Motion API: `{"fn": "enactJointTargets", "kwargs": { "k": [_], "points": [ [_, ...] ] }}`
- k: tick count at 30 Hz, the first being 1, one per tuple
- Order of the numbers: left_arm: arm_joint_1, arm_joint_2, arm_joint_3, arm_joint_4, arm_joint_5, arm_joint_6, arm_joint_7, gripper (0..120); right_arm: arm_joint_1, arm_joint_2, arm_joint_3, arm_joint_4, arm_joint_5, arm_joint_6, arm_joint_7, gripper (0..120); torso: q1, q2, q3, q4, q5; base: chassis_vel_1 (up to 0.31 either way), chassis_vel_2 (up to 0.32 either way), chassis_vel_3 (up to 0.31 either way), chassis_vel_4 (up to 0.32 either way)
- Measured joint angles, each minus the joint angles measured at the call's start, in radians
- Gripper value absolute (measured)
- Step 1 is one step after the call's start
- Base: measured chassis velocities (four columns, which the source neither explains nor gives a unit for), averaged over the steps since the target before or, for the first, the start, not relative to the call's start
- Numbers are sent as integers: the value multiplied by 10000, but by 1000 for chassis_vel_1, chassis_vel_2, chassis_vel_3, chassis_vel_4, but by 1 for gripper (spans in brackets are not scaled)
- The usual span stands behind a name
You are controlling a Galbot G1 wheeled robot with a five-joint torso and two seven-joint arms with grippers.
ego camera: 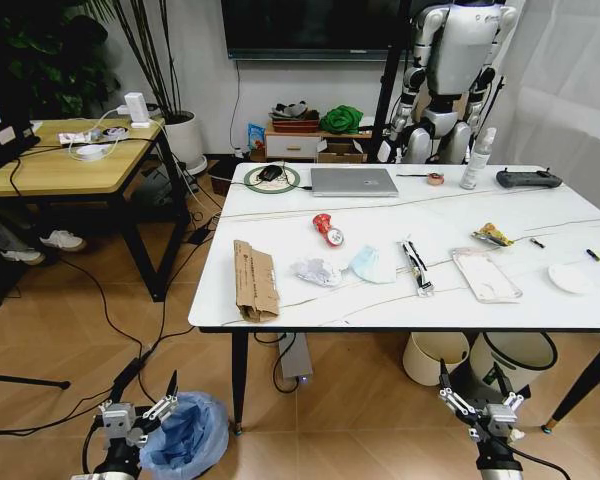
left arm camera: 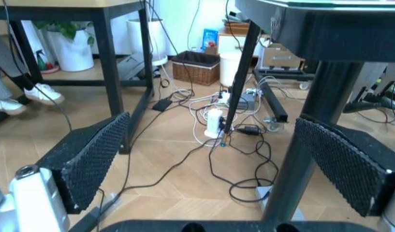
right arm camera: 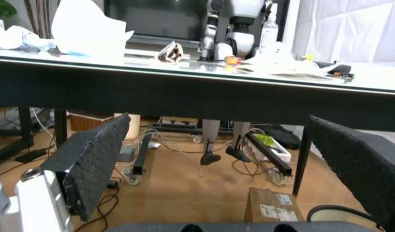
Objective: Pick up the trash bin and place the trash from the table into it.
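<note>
The trash bin, lined with a crinkly blue bag, stands on the floor at the table's near left corner. My left gripper hangs open just left of it, apart from it, jaws wide. On the white marble table lies the trash: folded brown cardboard, a crushed red can, white tissue, a light blue face mask, wrappers, a white disc. My right gripper is open and empty, low before the table's right part.
A grey laptop, a spray bottle and a black controller sit at the table's back. A cream bin and a black-rimmed white bin stand under it. A wooden desk is at left; cables cross the floor.
</note>
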Motion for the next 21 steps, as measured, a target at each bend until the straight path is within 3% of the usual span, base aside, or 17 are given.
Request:
{"fn": "enactJointTargets", "kwargs": {
  "k": [21],
  "points": [
    [-16,-2,85,-15,39,30,12,100,-83,0,25,86,-7,-1,1,100,-479,-1085,-607,0,0,0,0,0,0]
  ]
}}
